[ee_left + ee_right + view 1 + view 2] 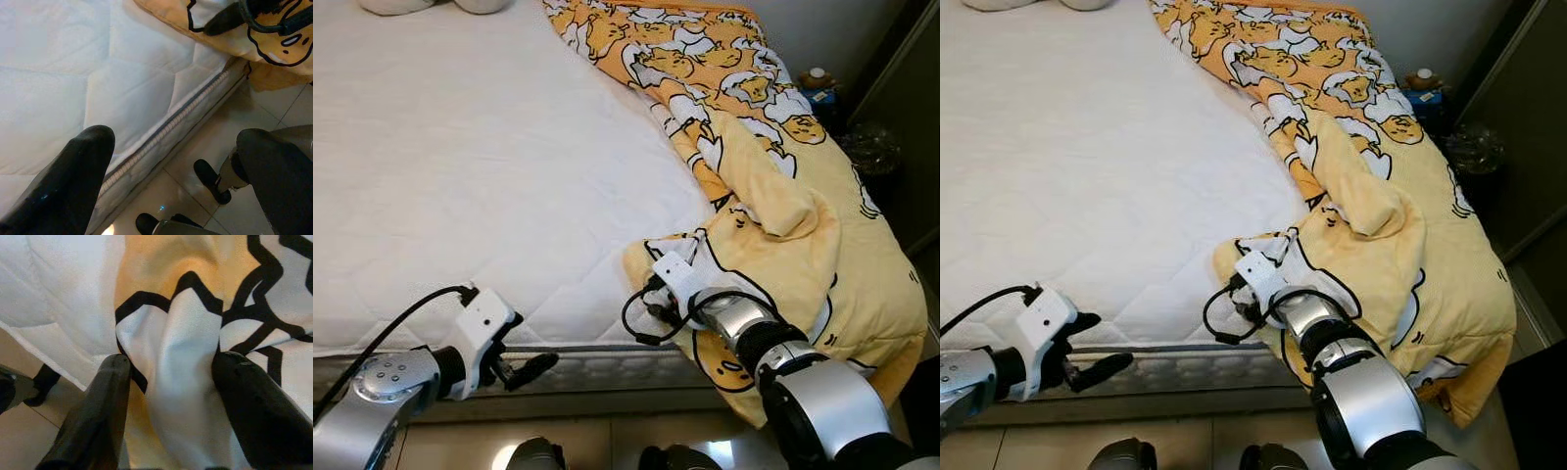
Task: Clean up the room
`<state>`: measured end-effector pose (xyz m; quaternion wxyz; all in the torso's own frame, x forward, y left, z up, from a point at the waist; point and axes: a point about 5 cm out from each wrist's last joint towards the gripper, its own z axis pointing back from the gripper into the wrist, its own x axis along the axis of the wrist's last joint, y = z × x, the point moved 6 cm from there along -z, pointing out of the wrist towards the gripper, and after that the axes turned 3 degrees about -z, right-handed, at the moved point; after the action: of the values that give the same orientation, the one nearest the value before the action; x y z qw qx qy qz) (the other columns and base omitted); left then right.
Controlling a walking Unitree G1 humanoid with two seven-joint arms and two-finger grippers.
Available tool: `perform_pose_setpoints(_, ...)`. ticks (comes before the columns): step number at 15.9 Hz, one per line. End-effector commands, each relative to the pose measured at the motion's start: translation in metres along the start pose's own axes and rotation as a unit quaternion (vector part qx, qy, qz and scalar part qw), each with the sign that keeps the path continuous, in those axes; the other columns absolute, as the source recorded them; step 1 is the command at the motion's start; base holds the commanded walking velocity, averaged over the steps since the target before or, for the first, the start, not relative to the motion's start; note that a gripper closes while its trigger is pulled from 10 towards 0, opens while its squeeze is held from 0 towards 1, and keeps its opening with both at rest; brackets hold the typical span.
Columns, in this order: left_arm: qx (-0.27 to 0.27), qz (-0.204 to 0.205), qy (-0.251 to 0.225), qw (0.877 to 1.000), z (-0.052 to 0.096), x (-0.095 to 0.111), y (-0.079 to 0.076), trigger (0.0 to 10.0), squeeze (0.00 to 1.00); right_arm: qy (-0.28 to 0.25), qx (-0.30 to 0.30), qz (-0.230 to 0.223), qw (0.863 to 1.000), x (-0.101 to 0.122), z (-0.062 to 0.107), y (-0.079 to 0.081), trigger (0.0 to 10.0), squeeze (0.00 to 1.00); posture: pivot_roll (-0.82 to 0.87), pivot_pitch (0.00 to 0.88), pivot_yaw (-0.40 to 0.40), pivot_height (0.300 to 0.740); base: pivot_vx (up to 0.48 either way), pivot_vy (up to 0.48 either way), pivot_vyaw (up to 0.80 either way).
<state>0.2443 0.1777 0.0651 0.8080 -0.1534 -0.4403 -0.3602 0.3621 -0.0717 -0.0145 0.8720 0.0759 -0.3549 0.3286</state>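
A yellow blanket [773, 186] printed with cartoon figures lies crumpled along the right side of a white mattress [460, 157] and hangs over its right edge. My right gripper [166, 367] is at the blanket's near corner by the mattress's front edge, its fingers [107, 382] pressed against either side of a raised white and yellow fold. The right wrist's white camera mount [675, 269] hides the fingers in the eye views. My left gripper [524, 357] hangs open just in front of the mattress's front edge [171, 122], holding nothing.
Two pale pillows [401, 5] lie at the head of the bed. A small bottle [818, 76] stands beside dark furniture [901, 88] to the right. Tiled floor [274, 103] and my own feet [210, 181] lie below the mattress's edge.
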Motion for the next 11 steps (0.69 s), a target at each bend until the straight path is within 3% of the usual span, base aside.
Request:
perform_pose_setpoints(1, -0.012, -0.004, -0.002, 1.0, 0.0, 0.0037, -0.0029, 10.0, 0.0, 0.01, -0.009, 0.003, 1.0, -0.0089, 0.001, -0.005, 0.0, 0.0, 0.13, 0.136, -0.085, 0.74, 0.0, 0.0, 0.0)
perform_pose_setpoints(11, 0.006, -0.008, 0.001, 1.0, -0.0055, 0.005, 0.0067, 10.0, 0.0, 0.0, -0.01, -0.007, 1.0, -0.0091, 0.0038, -0.0121, 0.0, 0.0, 0.13, 0.105, -0.081, 0.74, 0.0, 0.0, 0.0)
